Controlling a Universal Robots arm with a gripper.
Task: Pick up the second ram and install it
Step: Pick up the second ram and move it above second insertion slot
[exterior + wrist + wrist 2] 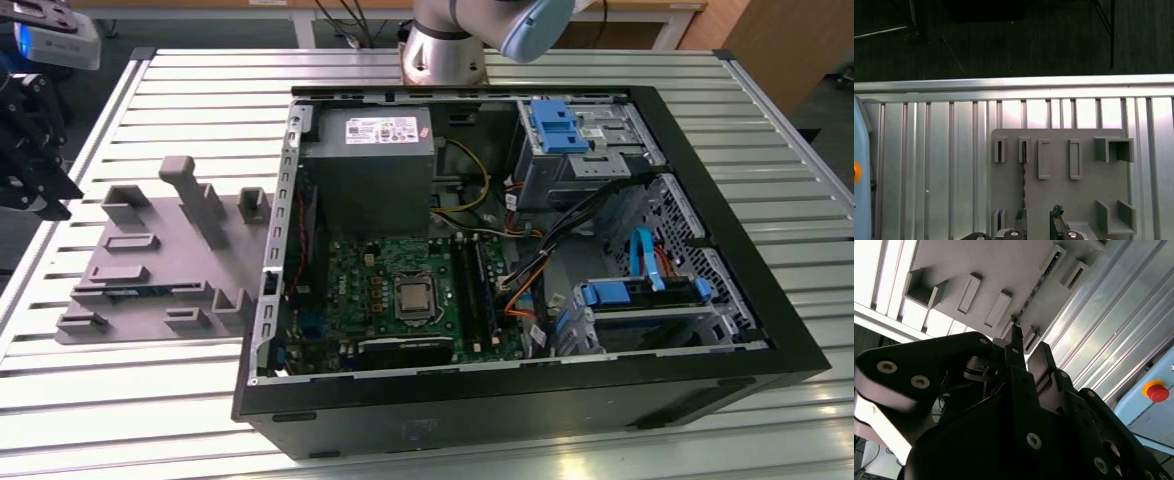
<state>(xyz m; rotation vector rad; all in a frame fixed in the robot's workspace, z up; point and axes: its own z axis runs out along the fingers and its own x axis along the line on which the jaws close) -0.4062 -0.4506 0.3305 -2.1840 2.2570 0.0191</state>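
Hovering end effector [1039,220], seemingly over ram [1024,175]

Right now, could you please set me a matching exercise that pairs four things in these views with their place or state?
Things:
1. second ram
2. motherboard
3. gripper
4. red button

Places or states:
A. green, lying inside the open computer case
B. sitting on a light blue box
C. standing on edge in a slot of the grey holder
D. open, fingers pointing at the grey holder

Right pairs: 1-C, 2-A, 3-D, 4-B.
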